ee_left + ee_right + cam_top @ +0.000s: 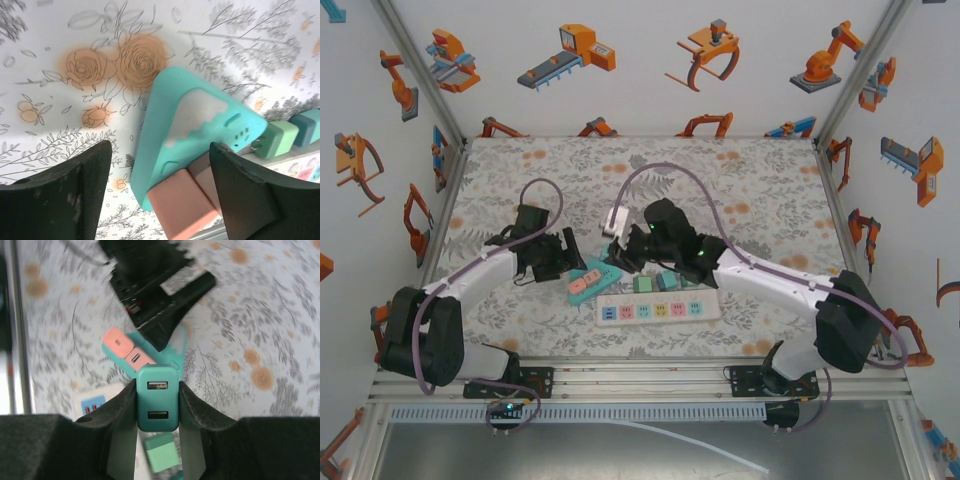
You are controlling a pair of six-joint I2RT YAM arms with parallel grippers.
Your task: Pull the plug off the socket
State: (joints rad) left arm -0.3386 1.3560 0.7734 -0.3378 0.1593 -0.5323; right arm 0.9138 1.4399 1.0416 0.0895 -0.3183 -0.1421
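I'm seeing R gripper clenching the plug; L gripper's sitting open just off socket's back left, at plug's 9 o'clock.

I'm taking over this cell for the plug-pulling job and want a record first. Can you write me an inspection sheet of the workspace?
Surface: flowered cloth, lying flat.
Job's things: white power strip near the front, with a green plug and a teal plug along it; teal socket block holding pink plugs; teal charger.
Clutter: nothing seen.
Grippers: left gripper open, just off the socket block's back left; right gripper shut on the charger.
Cables: purple cables looped over the arms; white cable below the front rail.
Surroundings: walls with robot pictures; metal frame.
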